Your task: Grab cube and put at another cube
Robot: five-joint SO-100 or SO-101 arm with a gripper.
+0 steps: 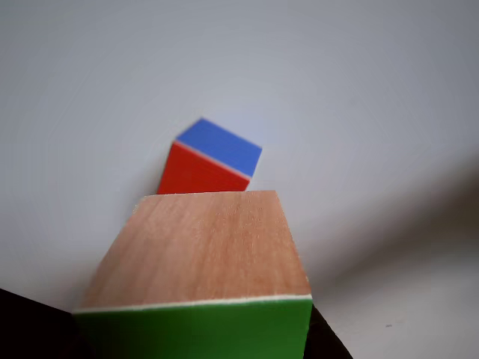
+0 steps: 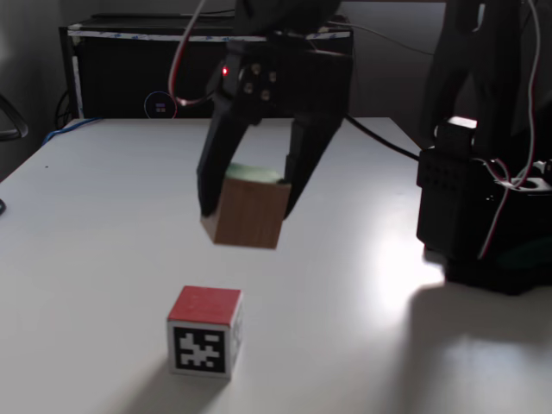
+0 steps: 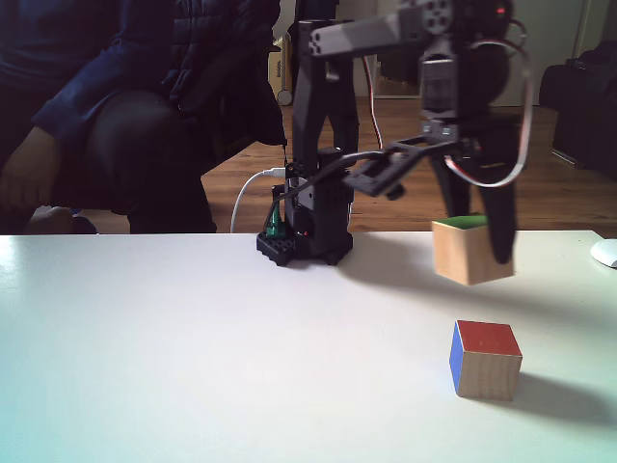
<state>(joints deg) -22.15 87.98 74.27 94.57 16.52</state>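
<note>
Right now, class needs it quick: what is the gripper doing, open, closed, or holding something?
Gripper: closed on the wooden cube, holding it in the air, clear of the table and apart from the smaller blue-and-red cube.

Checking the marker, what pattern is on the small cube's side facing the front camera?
A black-and-white square tag pattern on the small cube, clearest in a fixed view.

White table [image 3: 145,338], another cube [image 3: 485,360], arm base [image 3: 304,241]

arm arched over table, hand [image 2: 250,207] pointing down, fingers clamped shut
</note>
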